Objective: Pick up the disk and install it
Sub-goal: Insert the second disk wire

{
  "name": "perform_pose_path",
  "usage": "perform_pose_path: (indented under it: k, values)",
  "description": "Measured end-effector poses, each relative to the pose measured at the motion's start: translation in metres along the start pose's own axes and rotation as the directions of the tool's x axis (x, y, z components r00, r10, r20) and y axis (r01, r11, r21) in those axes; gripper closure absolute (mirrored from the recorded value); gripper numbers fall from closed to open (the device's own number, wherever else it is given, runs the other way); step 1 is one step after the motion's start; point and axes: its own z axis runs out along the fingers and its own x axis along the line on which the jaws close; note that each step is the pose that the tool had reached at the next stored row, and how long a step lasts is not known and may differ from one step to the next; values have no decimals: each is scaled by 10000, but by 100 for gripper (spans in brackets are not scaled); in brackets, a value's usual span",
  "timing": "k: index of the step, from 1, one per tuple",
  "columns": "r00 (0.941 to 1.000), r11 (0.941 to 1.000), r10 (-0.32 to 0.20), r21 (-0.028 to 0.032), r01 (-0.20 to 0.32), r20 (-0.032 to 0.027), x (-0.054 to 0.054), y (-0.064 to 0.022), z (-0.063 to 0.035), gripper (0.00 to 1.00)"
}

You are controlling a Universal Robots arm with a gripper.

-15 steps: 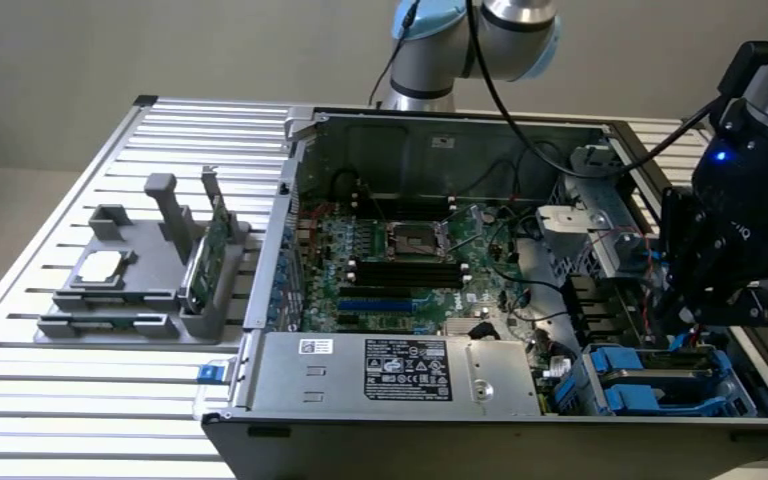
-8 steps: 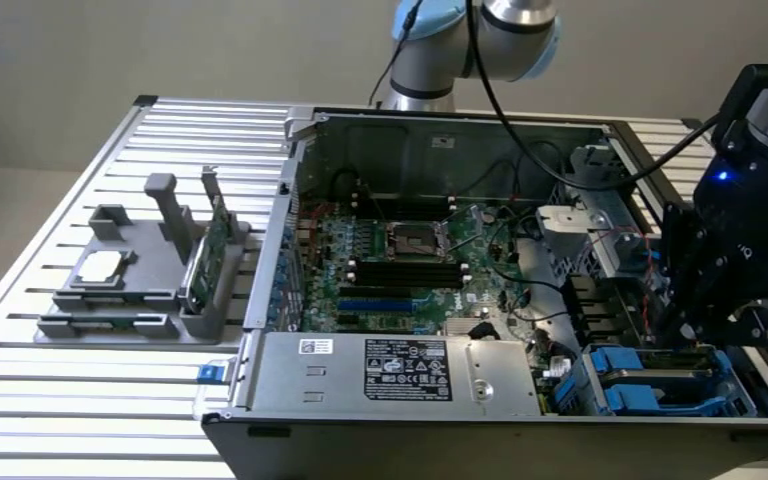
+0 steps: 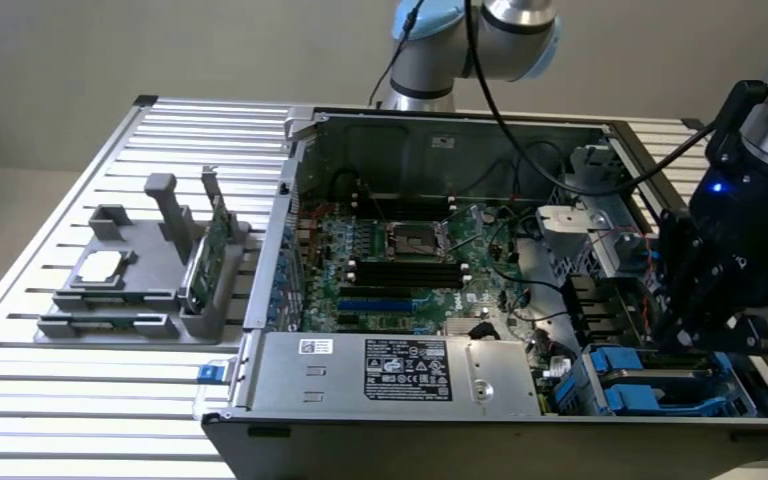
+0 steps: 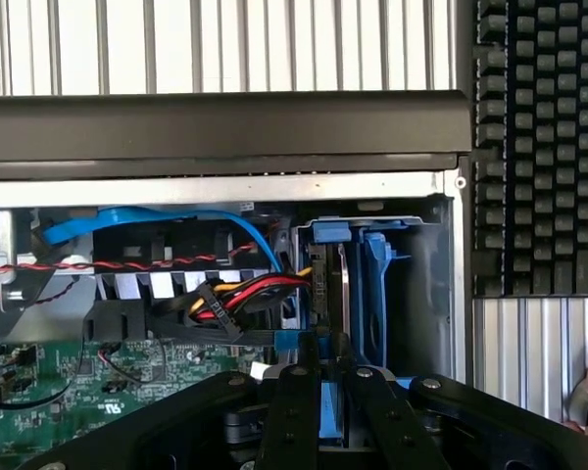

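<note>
Now disk [image 4: 331, 294] sits just past tool [image 4: 335, 377].

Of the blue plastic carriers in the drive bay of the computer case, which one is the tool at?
The disk, whose blue carrier sits between the tool fingers. The other blue carrier stands free beside it, deeper in the bay.

Slatted table [image 3: 37, 400]: computer case [image 3: 398, 400], grey rack [image 3: 144, 290]
</note>
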Motion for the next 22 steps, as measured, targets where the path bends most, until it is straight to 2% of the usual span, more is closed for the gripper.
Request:
perform_pose_path:
  k: [4,6,22]
  values:
    - [10000,9999,-66,-128,65,-10,1,-7,27,84]
    - [9999,9998,-100,-171,99,-15,2,-12,37,84]
    - [9995,9993,-310,-217,310,-36,3,-34,70,84]
